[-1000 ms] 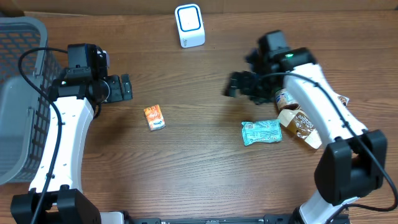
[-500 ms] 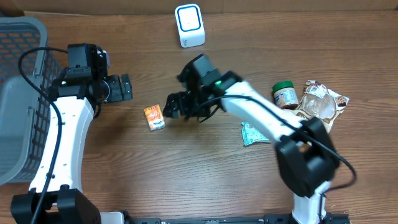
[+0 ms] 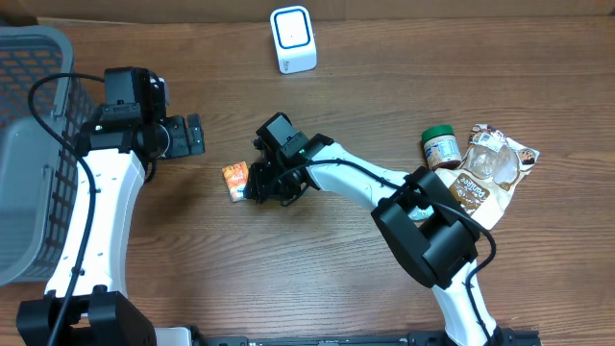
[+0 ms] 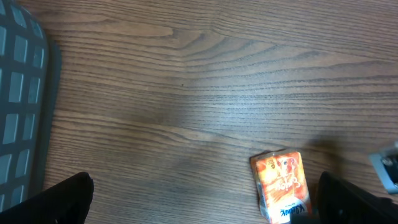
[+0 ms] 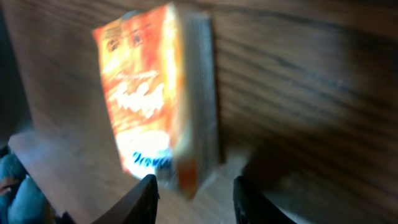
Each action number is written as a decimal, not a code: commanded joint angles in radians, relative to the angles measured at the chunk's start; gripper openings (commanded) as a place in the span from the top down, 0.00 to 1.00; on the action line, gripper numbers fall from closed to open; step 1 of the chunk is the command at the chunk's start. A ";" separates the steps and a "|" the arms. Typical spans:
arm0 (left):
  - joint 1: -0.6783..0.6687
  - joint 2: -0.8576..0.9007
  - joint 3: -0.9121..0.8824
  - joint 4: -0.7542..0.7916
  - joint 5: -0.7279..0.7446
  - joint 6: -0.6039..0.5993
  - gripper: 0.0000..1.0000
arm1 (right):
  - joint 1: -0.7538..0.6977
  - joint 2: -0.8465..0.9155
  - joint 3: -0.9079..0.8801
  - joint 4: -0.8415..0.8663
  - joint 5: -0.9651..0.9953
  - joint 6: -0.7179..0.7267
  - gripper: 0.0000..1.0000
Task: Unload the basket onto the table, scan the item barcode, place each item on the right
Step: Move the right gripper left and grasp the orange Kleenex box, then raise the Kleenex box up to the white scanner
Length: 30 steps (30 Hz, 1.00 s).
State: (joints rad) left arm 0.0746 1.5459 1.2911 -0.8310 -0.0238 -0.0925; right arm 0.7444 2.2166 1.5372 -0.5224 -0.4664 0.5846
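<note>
A small orange carton [image 3: 236,180] lies flat on the wooden table, left of centre. It also shows in the left wrist view as the carton [image 4: 281,185] and, blurred, in the right wrist view as the carton [image 5: 158,93]. My right gripper [image 3: 259,185] is right beside the carton's right side. Its dark fingertips [image 5: 147,194] stand partly closed at the carton's near end, with gaps still showing, so the right gripper [image 5: 194,196] holds nothing. My left gripper [image 3: 195,135] hovers wide open up and left of the carton, and the left gripper [image 4: 202,208] is empty. A white scanner [image 3: 292,39] stands at the back.
A grey basket [image 3: 29,96] fills the left edge, and the basket [image 4: 18,112] also shows in the left wrist view. At the right sit a green-lidded jar [image 3: 441,146] and brown snack bags [image 3: 490,168]. My right arm stretches across the table's middle.
My right arm has swept left from the items at the right across to the orange carton, and its jaws have narrowed. The left arm has not moved.
</note>
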 commanded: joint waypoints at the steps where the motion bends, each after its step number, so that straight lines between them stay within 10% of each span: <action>1: 0.004 0.005 0.001 0.000 -0.006 0.029 0.01 | 0.002 0.046 0.021 0.026 0.030 0.023 0.61; 9: 0.004 0.005 0.001 0.000 -0.006 0.029 0.00 | 0.002 0.054 0.021 0.043 0.062 0.048 0.68; 13: 0.004 0.005 0.001 0.000 -0.006 0.029 0.01 | 0.007 0.054 0.021 0.043 0.060 0.048 0.96; 30: 0.004 0.005 0.001 0.001 -0.006 0.029 0.00 | -0.275 -0.165 0.022 -0.201 -0.639 -0.267 0.96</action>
State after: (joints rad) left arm 0.0746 1.5459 1.2911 -0.8310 -0.0238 -0.0925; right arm 0.5388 2.1735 1.5517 -0.6956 -0.8703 0.4541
